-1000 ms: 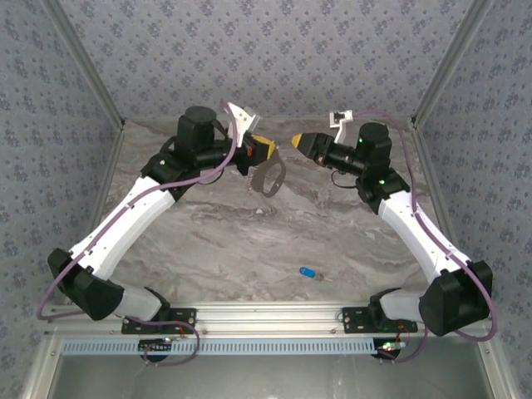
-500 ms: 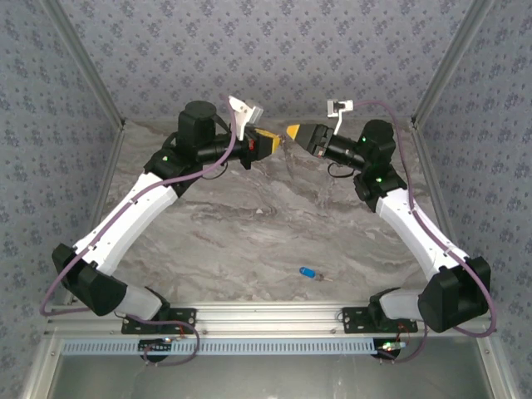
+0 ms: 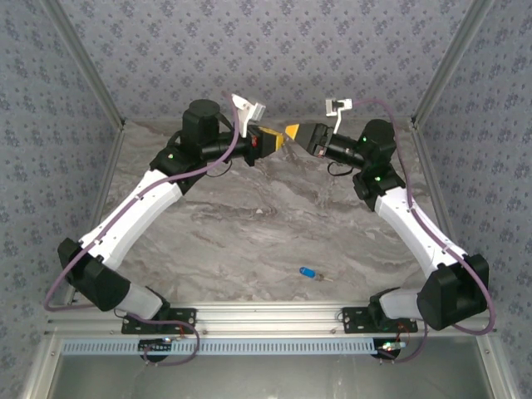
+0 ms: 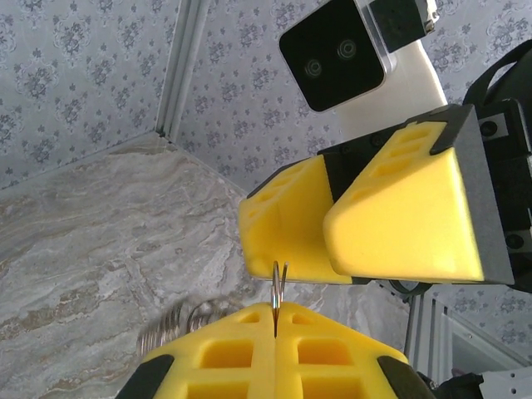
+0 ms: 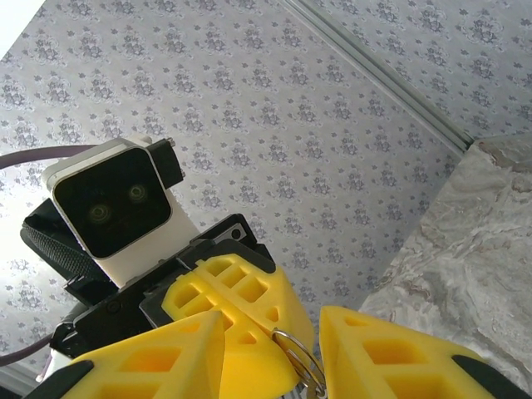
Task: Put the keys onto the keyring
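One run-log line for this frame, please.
left gripper: shut on keyring | right gripper: open, fingertips at the keyring | key: lying on table, not on keyring

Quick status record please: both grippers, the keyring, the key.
left gripper: shut, pinching the keyring, raised over the far side of the table
right gripper: open, a finger on either side of the keyring, tip to tip with the left gripper
keyring: off the table, held by the left gripper
key: blue head, lying on the table near the front, untouched
threaded: not yet
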`<state>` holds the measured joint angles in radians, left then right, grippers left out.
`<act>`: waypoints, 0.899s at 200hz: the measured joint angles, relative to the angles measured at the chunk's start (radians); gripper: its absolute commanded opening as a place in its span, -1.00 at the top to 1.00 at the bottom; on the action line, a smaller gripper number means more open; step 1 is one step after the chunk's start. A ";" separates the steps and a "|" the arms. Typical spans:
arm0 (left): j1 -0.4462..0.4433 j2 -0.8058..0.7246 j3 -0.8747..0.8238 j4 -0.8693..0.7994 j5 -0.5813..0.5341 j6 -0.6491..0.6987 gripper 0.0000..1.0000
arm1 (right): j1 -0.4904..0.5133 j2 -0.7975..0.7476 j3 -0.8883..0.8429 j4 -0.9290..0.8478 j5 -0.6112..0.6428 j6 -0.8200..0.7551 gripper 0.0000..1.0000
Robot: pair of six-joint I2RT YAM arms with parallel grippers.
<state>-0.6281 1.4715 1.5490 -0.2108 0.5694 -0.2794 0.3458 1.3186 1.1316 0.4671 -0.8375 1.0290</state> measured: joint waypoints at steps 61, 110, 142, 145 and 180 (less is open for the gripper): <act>0.000 0.005 0.014 0.023 0.003 -0.011 1.00 | -0.019 0.000 -0.039 0.060 -0.027 0.048 0.46; 0.001 0.019 0.029 0.029 0.010 -0.011 1.00 | -0.029 0.000 -0.043 0.084 -0.039 0.068 0.54; 0.001 0.024 0.029 0.029 0.015 -0.011 1.00 | -0.030 0.007 -0.043 0.092 -0.043 0.080 0.55; 0.001 0.024 0.029 0.029 0.015 -0.011 1.00 | -0.030 0.008 -0.043 0.093 -0.043 0.082 0.56; 0.006 0.024 0.032 0.029 0.020 -0.020 1.00 | -0.031 0.021 -0.043 0.108 -0.046 0.087 0.96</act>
<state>-0.6216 1.4956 1.5810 -0.1818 0.5892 -0.2993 0.3149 1.3399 1.0889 0.5751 -0.8837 1.1164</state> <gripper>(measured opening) 0.045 0.086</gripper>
